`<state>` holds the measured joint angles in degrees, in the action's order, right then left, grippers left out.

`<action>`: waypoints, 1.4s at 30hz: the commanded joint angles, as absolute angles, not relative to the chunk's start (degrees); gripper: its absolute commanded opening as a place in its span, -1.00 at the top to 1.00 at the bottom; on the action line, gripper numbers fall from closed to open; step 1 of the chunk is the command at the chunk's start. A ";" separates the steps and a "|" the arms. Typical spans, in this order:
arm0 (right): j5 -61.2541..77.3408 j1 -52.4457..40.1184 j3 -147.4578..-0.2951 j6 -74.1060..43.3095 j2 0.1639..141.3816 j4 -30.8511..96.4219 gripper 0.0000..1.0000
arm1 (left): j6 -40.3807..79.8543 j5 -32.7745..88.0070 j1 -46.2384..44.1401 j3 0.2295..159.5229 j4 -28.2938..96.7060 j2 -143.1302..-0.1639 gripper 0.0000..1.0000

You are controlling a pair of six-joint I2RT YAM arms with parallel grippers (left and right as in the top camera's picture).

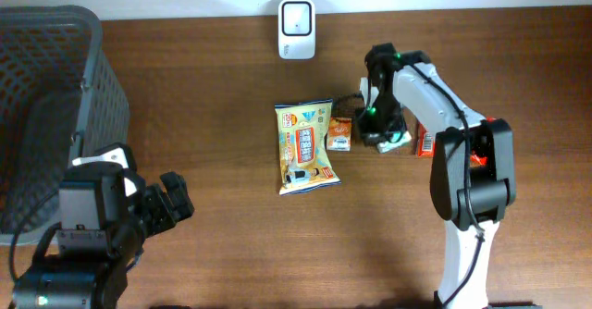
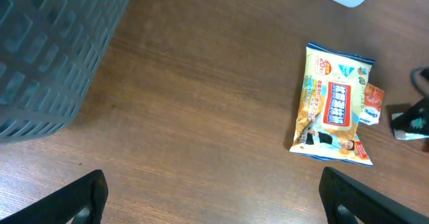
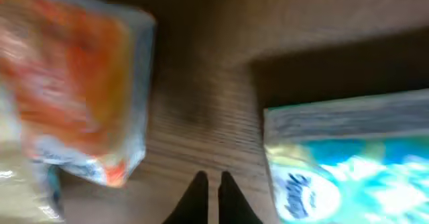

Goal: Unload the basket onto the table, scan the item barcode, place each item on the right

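Brown wood strip (image 3: 201, 96) between orange packet (image 3: 74, 96) and blue packet (image 3: 348, 157), right claw (image 3: 212, 177) closed on nothing; left claw (image 2: 213, 187) wide open.

- basket (image 1: 83, 78): left end of table (image 1: 231, 235)
- scanner (image 1: 297, 29): back edge, centre
- snack bag (image 1: 303, 147): mid-table, before scanner
- small packet (image 1: 339, 133): just beside bag's right edge

soft even light, mild table sheen; heavy blur across the right wrist view
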<state>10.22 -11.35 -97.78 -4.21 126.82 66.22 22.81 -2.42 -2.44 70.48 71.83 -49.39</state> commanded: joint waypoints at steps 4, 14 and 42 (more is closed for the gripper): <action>-2.52 -11.55 -95.81 -7.57 126.78 67.72 0.92 | 23.31 -2.70 -2.07 70.70 71.85 -49.21 -0.98; -4.05 -11.57 -105.25 -12.95 126.80 73.93 0.78 | 23.31 -2.70 -2.07 70.70 71.85 -49.21 -0.98; -17.23 -11.29 -107.90 -18.76 126.72 74.11 0.20 | 23.31 -2.70 -2.07 70.70 71.85 -49.21 -0.98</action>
<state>-12.51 -11.35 -106.56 -18.09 126.82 73.84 22.81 -2.42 -2.44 70.48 71.81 -49.39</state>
